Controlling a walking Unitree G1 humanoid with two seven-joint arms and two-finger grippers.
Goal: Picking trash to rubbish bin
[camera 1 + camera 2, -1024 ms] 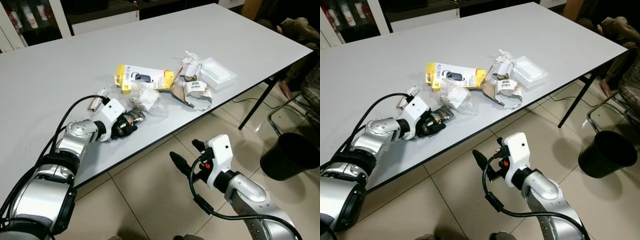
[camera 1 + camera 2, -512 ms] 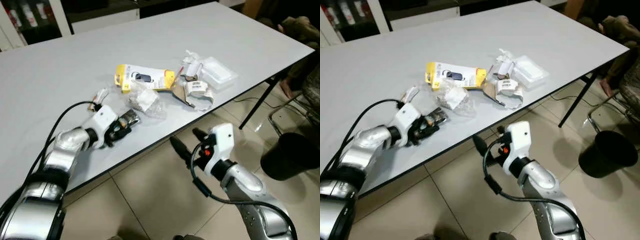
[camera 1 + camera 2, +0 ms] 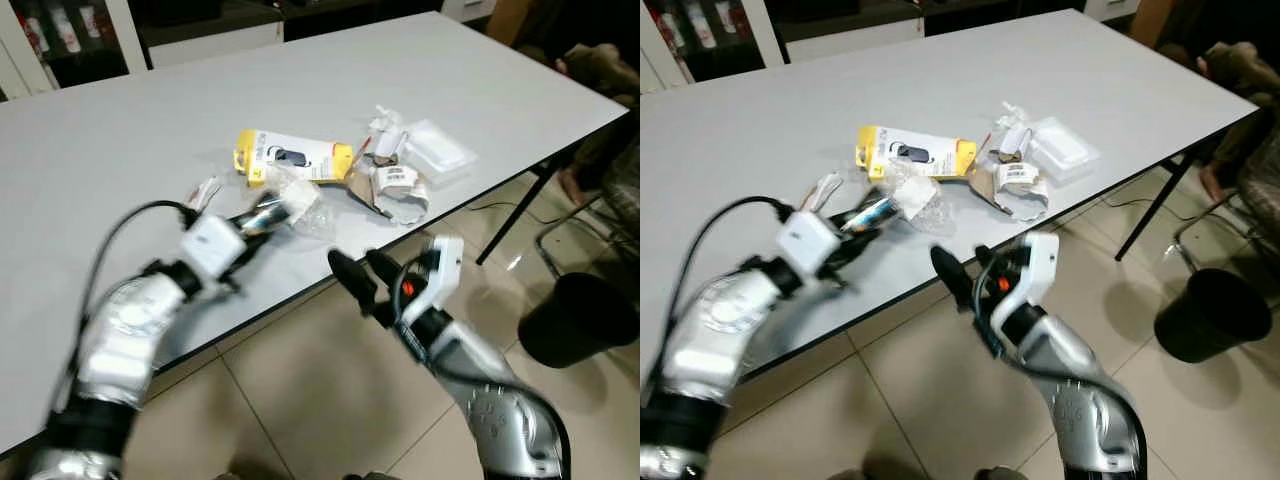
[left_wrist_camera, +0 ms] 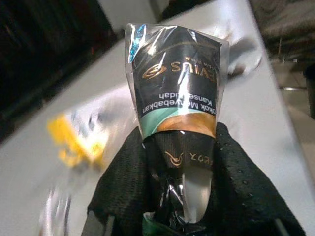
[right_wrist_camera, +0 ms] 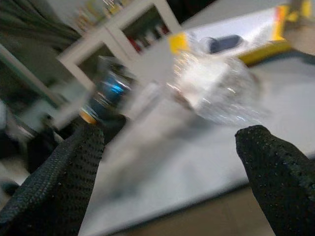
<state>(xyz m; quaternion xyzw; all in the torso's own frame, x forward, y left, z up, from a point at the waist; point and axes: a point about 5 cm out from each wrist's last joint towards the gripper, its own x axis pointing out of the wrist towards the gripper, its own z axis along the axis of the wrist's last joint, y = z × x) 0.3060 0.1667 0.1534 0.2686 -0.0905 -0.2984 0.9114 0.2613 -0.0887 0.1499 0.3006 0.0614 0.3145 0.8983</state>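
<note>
we see the left gripper [image 3: 255,228] raised just above the near edge of the grey table [image 3: 120,140], its two black fingers [image 4: 123,196] pinching a dark shiny wrapper [image 4: 176,98] with gold lettering and a clear crinkled top; the wrapper [image 3: 268,209] is therefore held off the table rather than lying on it, and the left arm is blurred. on the table beyond the gripper we see the remaining litter grouped near the front edge: a crumpled clear plastic bag [image 3: 298,198] just beside the held wrapper, a yellow card package [image 3: 291,157] behind the bag, a torn brown and white paper scrap [image 3: 398,190] to the right of the package, a clear plastic tray [image 3: 437,150] further right, and a small white bundle [image 3: 386,132] by the tray's far left corner. a small white and red scrap [image 3: 205,190] lies apart on the left, near the arm's black cable [image 3: 120,225]. the right gripper [image 3: 358,275] hangs over the tiled floor [image 3: 290,400] just in front of the table edge, its fingers [image 5: 64,167] spread wide and holding nothing. the black bin [image 3: 580,320] stands on the floor at the right, well apart from both grippers, beside a table leg [image 3: 510,215].
</note>
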